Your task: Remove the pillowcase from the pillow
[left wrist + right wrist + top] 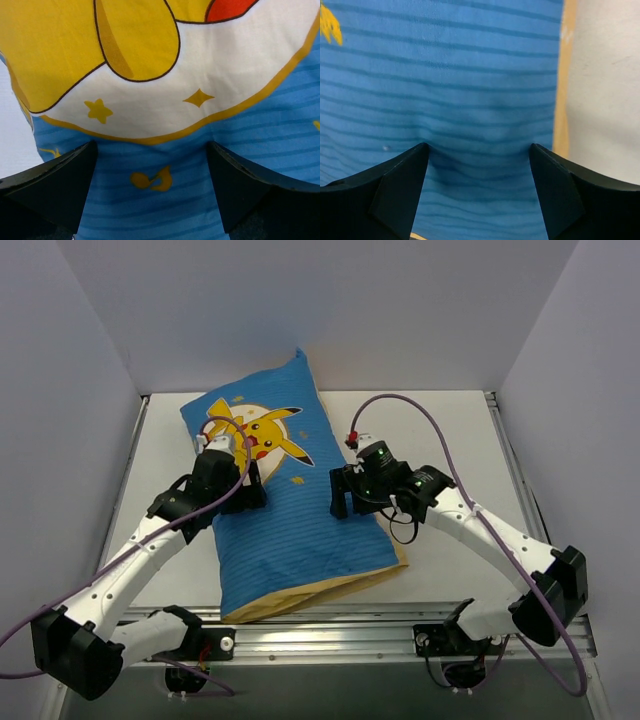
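Observation:
The blue striped pillowcase (290, 530) with the yellow Pikachu on a pale circle lies across the table, its yellow-lined edge at the near end. The white pillow is hidden inside it. My left gripper (252, 480) is open over the case just below the cartoon; in the left wrist view its tips (150, 150) press on blue fabric (165, 210) beside a yellow note. My right gripper (343, 495) is open at the case's right side; in the right wrist view its tips (479, 149) dent the blue fabric (470, 75) near the yellow edge (565, 75).
The white table (450, 430) shows right of the case, also in the right wrist view (605, 85). Grey walls (70, 390) close in left, back and right. A metal rail (330, 625) runs along the near edge.

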Available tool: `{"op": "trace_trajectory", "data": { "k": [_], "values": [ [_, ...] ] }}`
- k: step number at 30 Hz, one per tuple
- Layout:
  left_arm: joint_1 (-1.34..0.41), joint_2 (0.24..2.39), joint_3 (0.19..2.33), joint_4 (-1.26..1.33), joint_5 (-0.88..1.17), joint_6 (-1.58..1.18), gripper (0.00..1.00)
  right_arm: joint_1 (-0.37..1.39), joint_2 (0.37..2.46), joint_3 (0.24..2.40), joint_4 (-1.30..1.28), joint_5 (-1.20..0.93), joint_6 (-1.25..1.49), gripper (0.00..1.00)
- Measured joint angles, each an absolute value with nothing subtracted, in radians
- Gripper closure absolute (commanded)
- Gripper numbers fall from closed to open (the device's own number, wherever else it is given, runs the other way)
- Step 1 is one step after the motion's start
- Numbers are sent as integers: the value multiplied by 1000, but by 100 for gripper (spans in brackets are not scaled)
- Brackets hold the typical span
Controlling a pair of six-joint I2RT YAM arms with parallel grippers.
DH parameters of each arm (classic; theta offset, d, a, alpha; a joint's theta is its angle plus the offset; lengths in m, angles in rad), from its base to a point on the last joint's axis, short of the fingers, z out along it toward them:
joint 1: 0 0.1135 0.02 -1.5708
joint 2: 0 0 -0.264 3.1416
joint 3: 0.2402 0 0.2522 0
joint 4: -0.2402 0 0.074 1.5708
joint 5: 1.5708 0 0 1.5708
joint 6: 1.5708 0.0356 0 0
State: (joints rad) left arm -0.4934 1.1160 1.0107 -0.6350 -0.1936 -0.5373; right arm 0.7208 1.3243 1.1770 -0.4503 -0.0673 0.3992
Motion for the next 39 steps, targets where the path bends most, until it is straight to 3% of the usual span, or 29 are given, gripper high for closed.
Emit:
{"op": "trace_trajectory", "data": {
  "k": [2, 4, 7, 12, 16, 20, 25, 31, 39],
  "values": [
    [-493, 1121, 982, -616, -177, -553, 0, 721, 1366, 1176, -429, -97, 398, 30],
    [-490, 1117, 938, -580, -154, -585, 7, 721, 1413, 1179, -402, -117, 390, 35],
    [-490, 1088, 853, -505, -126, -650, 7, 718, 1509, 1216, -387, -139, 361, 49],
    [-491, 1042, 775, -427, -131, -700, 7, 687, 1708, 1406, -400, -166, 311, 54],
    [-492, 1105, 857, -447, -138, -648, 7, 631, 1850, 1599, -410, -154, 283, 53],
    [-545, 1189, 1005, -496, -127, -537, 6, 561, 1880, 1668, -342, -108, 272, 34],
    [-788, 1219, 1112, -550, -175, -379, 6, 474, 1735, 1579, -318, -47, 273, 26],
    [-1119, 1299, 1218, -596, -348, -306, 6, 432, 1321, 1252, -318, 6, 347, 23],
    [-1311, 1596, 1388, -619, -560, -286, 15, 397, 984, 840, -298, 11, 553, 23]
  ]
}}
